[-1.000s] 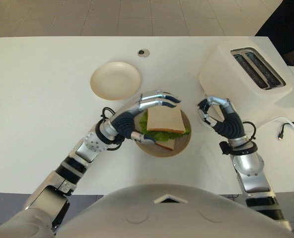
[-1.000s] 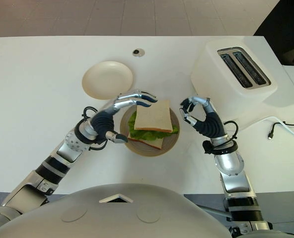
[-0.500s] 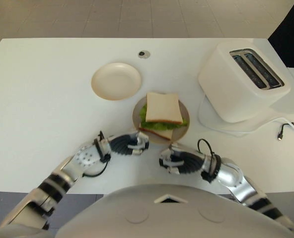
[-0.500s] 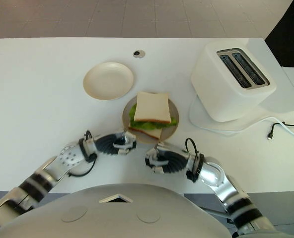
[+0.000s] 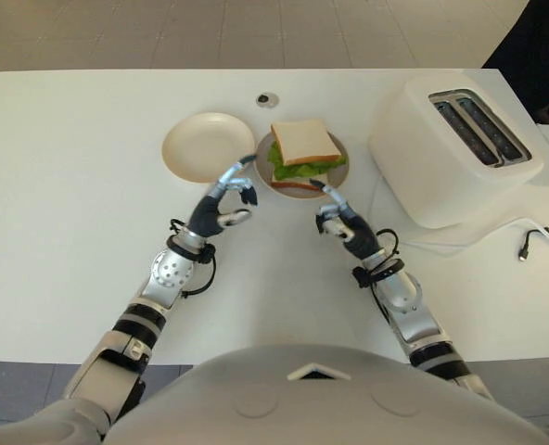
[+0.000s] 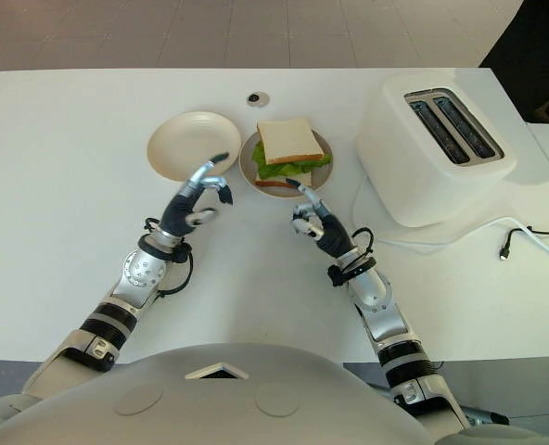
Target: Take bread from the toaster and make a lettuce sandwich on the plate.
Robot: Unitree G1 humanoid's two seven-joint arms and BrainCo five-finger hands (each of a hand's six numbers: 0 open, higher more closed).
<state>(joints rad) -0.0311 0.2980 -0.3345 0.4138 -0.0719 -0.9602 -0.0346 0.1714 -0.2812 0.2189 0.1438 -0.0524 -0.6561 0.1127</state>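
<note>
- Sandwich (image 5: 302,156) lies flat on the brown plate (image 5: 334,179), toward the far middle of the white table (image 5: 61,185).
- Its top slice (image 5: 303,141) is close to square, so no long axis stands out. Its sides run roughly along the 12–6 and 9–3 lines of the table, broad face up.
- Lettuce (image 5: 293,171) shows between the slices, spilling out at the 6 and 9 o'clock sides.
- The bottom slice (image 5: 298,185) sits offset toward 6 o'clock, its near edge peeking from under the leaves.
- Left hand (image 5: 221,199) is at about 8 o'clock from the brown plate and holds nothing. Its fingers are loosely curled, with one finger stretched out toward 1 o'clock. That fingertip is just beside the plate's 9 o'clock rim; whether it touches is unclear.
- Right hand (image 5: 344,218) is at about 5 o'clock from the plate, also with nothing in it. Most fingers are curled in, and one points toward 11 o'clock, its tip near the plate's near rim.
- An empty cream plate (image 5: 208,146) sits just beside the brown one, at its 9 o'clock.
- The white toaster (image 5: 455,148) stands at 3 o'clock from the sandwich. Its two slots face up, and their long axis runs from about 11 to 5 o'clock.
- Its cable (image 5: 534,236) trails across the table at 4 o'clock.
</note>
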